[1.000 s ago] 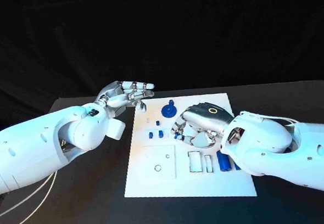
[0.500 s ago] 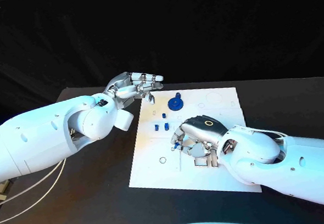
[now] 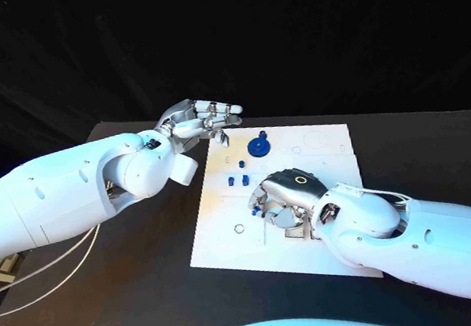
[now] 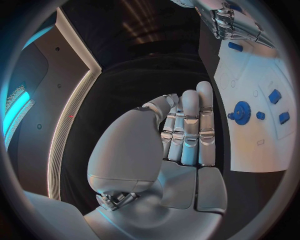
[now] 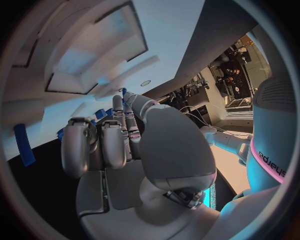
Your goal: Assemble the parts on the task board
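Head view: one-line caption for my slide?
Right hand works low over the task board; left hand hovers curled beyond its far corner.

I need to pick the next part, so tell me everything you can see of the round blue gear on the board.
The blue gear is a flat toothed disc with a small knob or tab at its far edge, plastic by its look. It lies on the far part of the white board, apart from the small blue pieces nearer the robot. Neither hand touches it; the left hand hovers beside the board's far corner.
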Motion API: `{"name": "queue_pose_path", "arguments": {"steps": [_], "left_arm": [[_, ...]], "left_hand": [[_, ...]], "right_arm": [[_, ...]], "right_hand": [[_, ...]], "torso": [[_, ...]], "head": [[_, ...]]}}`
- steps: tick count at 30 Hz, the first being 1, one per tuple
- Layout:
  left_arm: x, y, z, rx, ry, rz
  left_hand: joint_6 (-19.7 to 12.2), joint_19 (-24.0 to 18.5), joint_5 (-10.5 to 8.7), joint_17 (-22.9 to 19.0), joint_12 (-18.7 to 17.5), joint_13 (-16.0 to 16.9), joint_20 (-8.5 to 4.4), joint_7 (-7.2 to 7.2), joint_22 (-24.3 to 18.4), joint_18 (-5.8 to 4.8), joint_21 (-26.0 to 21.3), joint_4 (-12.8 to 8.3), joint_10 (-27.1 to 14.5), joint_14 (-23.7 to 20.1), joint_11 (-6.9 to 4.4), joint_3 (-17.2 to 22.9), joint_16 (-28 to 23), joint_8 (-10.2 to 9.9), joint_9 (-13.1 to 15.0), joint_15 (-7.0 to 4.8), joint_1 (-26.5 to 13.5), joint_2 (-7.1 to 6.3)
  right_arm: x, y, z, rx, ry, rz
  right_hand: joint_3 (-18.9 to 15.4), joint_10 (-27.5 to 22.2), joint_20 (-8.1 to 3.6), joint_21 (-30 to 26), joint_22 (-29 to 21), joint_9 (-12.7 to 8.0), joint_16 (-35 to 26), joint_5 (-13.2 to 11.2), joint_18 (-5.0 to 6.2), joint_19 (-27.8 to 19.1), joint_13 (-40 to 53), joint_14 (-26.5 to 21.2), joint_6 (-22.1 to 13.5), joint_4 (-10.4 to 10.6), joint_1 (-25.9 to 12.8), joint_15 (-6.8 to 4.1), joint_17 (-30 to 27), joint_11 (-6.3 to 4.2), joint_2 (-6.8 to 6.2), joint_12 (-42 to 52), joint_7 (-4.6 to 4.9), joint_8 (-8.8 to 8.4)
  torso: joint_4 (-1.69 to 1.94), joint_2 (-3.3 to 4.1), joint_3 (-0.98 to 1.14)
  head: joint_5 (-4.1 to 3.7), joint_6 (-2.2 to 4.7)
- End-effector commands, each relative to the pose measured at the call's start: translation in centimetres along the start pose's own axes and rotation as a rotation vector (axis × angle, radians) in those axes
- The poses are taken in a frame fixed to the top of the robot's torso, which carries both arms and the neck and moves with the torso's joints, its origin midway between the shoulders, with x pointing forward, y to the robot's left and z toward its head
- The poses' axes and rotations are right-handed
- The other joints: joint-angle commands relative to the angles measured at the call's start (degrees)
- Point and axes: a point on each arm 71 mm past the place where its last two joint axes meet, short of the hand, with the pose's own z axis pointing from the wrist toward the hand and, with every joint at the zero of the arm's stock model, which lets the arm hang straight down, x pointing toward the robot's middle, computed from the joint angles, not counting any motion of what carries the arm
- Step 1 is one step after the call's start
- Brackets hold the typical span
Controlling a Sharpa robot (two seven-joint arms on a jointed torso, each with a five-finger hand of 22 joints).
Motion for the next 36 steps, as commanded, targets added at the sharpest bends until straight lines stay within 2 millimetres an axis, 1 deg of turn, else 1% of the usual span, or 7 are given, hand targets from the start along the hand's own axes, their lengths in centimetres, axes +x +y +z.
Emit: {"name": "queue_pose_path", "arguments": {"steps": [1, 20, 24, 26, 28, 30, 36], "left_arm": [[0.27, -0.08, 0.00, 0.005, 0.022, -0.004], [0.33, -0.04, -0.03, -0.003, 0.030, -0.006], [0.35, -0.03, -0.03, -0.004, 0.029, -0.006], [0.37, -0.04, -0.02, -0.004, 0.030, -0.006], [0.38, -0.04, -0.03, -0.004, 0.030, -0.006], [0.36, -0.04, -0.05, -0.004, 0.029, -0.006], [0.30, -0.03, -0.08, -0.007, 0.029, -0.006]], "left_hand": [[-0.30, 0.06, 0.13, -0.06, 0.20, -0.02, 0.03, 0.02, -0.09, 0.29, -0.25, -0.03, -0.44, -0.31, 0.05, 0.35, -0.28, 0.09, -0.09, 0.12, -0.37, -0.18], [-0.32, 0.05, 0.12, -0.12, 0.33, -0.02, 0.05, 0.00, -0.10, 0.30, -0.27, -0.08, -0.49, -0.31, 0.04, 0.50, -0.28, 0.17, -0.10, 0.13, -0.61, -0.20], [-0.32, 0.05, 0.12, -0.12, 0.33, -0.02, 0.05, 0.00, -0.10, 0.30, -0.27, -0.08, -0.49, -0.31, 0.04, 0.50, -0.28, 0.17, -0.10, 0.13, -0.61, -0.20], [-0.32, 0.05, 0.12, -0.12, 0.33, -0.02, 0.05, 0.00, -0.10, 0.30, -0.27, -0.08, -0.49, -0.31, 0.04, 0.50, -0.28, 0.17, -0.10, 0.13, -0.61, -0.20], [-0.32, 0.05, 0.12, -0.12, 0.33, -0.02, 0.05, 0.00, -0.10, 0.30, -0.27, -0.08, -0.49, -0.31, 0.04, 0.50, -0.28, 0.17, -0.10, 0.13, -0.61, -0.20], [-0.32, 0.05, 0.12, -0.12, 0.33, -0.02, 0.05, 0.00, -0.10, 0.30, -0.27, -0.08, -0.49, -0.31, 0.04, 0.50, -0.28, 0.17, -0.10, 0.13, -0.61, -0.20], [-0.33, 0.04, 0.11, -0.13, 0.34, -0.02, 0.05, 0.00, -0.10, 0.30, -0.27, -0.09, -0.50, -0.31, 0.04, 0.51, -0.28, 0.18, -0.10, 0.13, -0.62, -0.20]], "right_arm": [[0.18, -0.10, 0.04, 0.001, -0.001, -0.023], [0.58, 0.03, 0.38, 0.007, 0.040, -0.039], [0.89, 0.14, 0.52, 0.006, 0.081, -0.046], [0.99, 0.15, 0.57, 0.008, 0.093, -0.048], [1.03, 0.12, 0.60, 0.011, 0.099, -0.049], [0.95, 0.03, 0.61, 0.016, 0.087, -0.047], [0.58, -0.10, 0.57, 0.022, 0.037, -0.039]], "right_hand": [[0.26, 0.33, -0.29, 0.13, 4.44, 0.04, 0.26, 0.38, -0.29, 1.56, 0.10, 3.28, 0.01, 0.10, -0.49, -0.22, 0.08, -0.16, 0.09, -0.09, 0.58, 0.15], [0.17, 0.36, -0.28, -0.06, 4.31, 0.06, 0.17, 0.48, -0.25, 1.49, 0.06, 3.24, -0.01, 0.10, -0.77, -0.19, -0.06, -0.11, -0.02, -0.21, 0.62, 0.08], [-0.43, -0.04, -0.18, -0.63, 3.94, -0.01, 0.05, 0.22, -0.14, 1.26, -0.15, 3.16, -0.46, 0.46, -2.00, -0.01, -0.26, 0.06, -0.73, -0.73, 0.74, -0.34], [-0.93, -0.52, -0.07, -1.01, 3.69, -0.13, -0.09, 0.82, -0.07, 1.10, -0.34, 3.09, -0.99, 0.86, -2.95, 0.17, -0.46, 0.25, -1.26, -1.19, 0.92, -0.76], [-1.50, -1.18, 0.09, -1.73, 3.20, -0.31, -0.31, 1.44, 0.07, 0.83, -0.59, 2.99, -1.66, 1.30, -3.93, 0.38, -0.75, 0.56, -1.84, -1.74, 1.19, -1.30], [-2.08, -2.78, 0.40, -3.66, 1.82, -0.67, -0.67, 1.47, 0.46, 0.10, -1.04, 2.84, -2.96, 1.72, -4.90, 0.84, -1.24, 1.15, -2.59, -2.73, 1.80, -2.24], [-2.81, -5.04, 0.97, -5.87, 0.30, -0.92, -2.06, 1.35, 0.88, -0.78, -1.54, 2.25, -3.63, 1.76, -5.38, 1.39, -2.93, 1.87, -3.36, -3.51, 2.25, -2.85]], "torso": [[-0.01, -0.02, -0.01], [-0.04, -0.04, -0.01], [-0.07, -0.08, -0.02], [-0.03, -0.10, -0.04], [-0.02, -0.08, -0.05], [-0.04, -0.03, -0.02], [-0.06, -0.08, -0.04]], "head": [[0.12, -0.11], [0.28, -0.14], [0.33, -0.21], [0.27, -0.22], [0.23, -0.17], [0.22, -0.11], [0.09, -0.07]]}}
